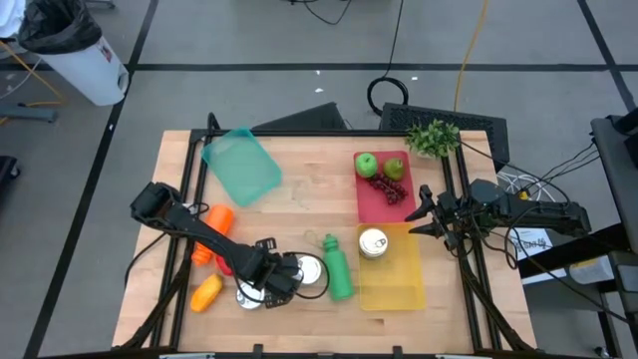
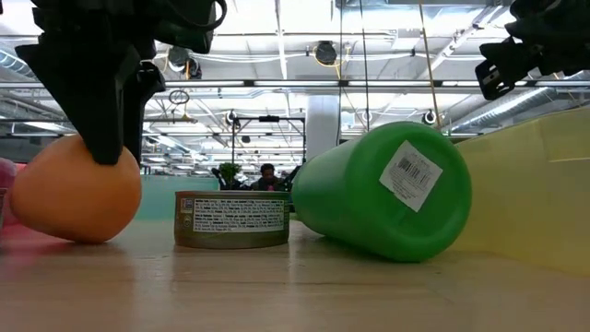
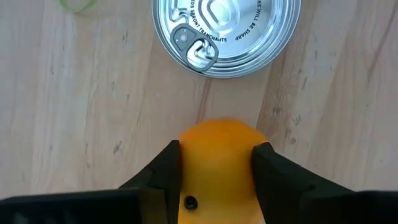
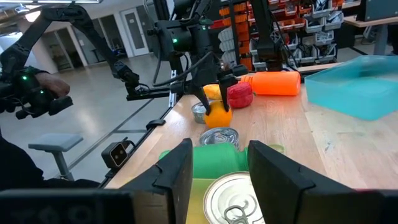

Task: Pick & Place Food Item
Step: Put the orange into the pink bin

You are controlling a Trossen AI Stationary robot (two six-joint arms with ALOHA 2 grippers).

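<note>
Low view: can [image 2: 231, 219] beside green bottle [image 2: 383, 189]

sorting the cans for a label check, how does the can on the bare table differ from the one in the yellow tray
The table can stands on the bare wood beside the green bottle; the tray can sits inside the yellow tray. The table can is right in front of the left end effector, which grips an orange fruit; the tray can has nothing gripping near it. Both stand upright with silver pull-tab lids.
</note>
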